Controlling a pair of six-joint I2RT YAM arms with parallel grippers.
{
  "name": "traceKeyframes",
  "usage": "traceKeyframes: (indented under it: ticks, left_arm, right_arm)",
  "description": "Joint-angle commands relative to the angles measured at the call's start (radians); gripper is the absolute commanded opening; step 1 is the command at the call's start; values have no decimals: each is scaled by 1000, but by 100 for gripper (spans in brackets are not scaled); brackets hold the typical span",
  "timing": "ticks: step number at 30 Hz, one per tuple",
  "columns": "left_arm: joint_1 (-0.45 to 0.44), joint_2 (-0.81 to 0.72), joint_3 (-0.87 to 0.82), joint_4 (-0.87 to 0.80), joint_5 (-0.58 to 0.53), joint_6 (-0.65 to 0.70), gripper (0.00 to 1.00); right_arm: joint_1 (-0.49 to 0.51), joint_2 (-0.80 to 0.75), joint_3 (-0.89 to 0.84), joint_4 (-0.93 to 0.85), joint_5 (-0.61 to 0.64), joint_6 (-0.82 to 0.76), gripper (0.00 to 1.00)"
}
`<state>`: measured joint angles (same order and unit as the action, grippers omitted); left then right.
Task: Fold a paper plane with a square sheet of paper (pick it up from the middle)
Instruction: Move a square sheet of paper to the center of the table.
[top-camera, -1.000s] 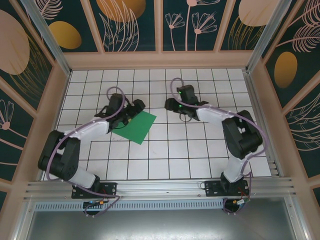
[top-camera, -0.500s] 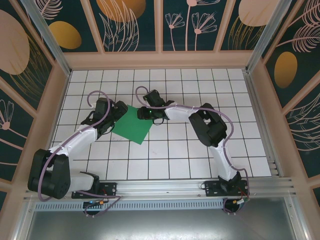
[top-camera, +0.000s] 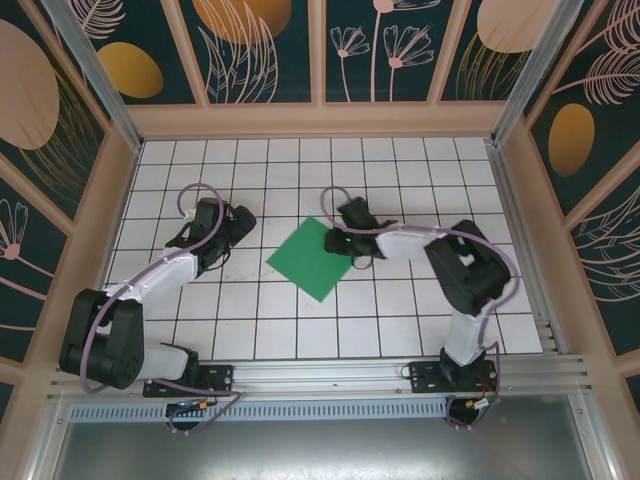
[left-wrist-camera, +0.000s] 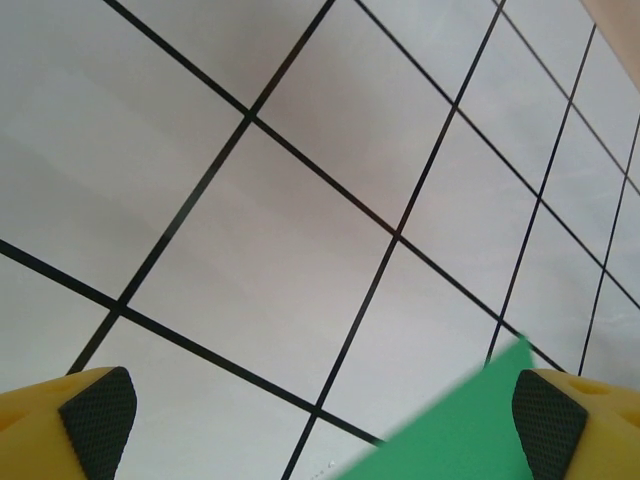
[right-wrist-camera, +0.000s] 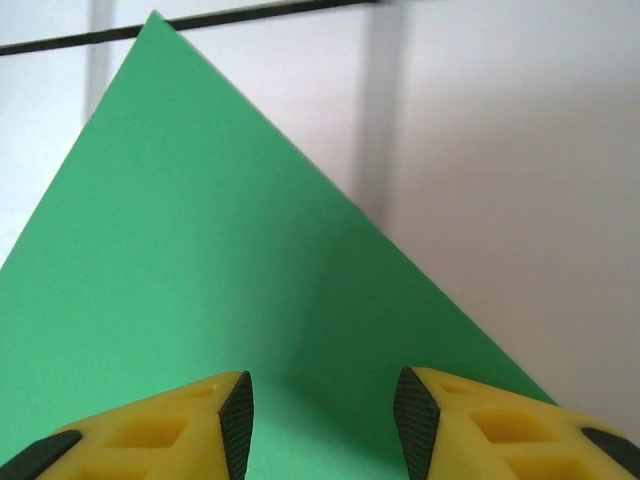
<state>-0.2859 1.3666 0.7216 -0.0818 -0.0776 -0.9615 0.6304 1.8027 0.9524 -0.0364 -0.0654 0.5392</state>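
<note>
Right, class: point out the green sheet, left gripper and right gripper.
green sheet (top-camera: 310, 260): top view, its middle.
left gripper (left-wrist-camera: 322, 415): left wrist view, midway between fingertips.
right gripper (right-wrist-camera: 326, 417): right wrist view, midway between fingertips.

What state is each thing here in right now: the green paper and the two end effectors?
square sheet of paper: unfolded, lying flat on the table, turned like a diamond.
left end effector: wide open, empty, over bare table beside a corner of the paper.
right end effector: partly open, low over the paper near its edge, nothing pinched between its pads.
</note>
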Motion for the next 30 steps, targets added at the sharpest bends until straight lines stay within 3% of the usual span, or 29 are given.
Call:
traceKeyframes:
  ticks: [1, 4, 7, 11, 19, 24, 30]
  left_arm:
    - [8, 25, 13, 33, 54, 13, 99]
    - [8, 32, 6, 55, 76, 8, 98]
    - [8, 39, 10, 62, 93, 8, 98]
    - [7, 33, 1, 71, 101, -2, 98]
    - [8, 25, -13, 74, 119, -7, 98]
    - [8, 35, -14, 83, 140, -3, 99]
    - [8, 40, -16, 90, 154, 6, 98]
  right_arm:
    - [-27, -96, -159, -156, 76, 90, 47]
    - [-32, -182, -154, -218, 131, 68, 49]
    - [-31, -205, -56, -258, 128, -25, 57]
    - [-31, -81, 88, -243, 42, -129, 61]
    - [-34, 151, 317, -243, 20, -108, 62]
    - [-41, 179, 307, -264, 18, -89, 62]
    - [-77, 104, 147, -277, 84, -32, 62]
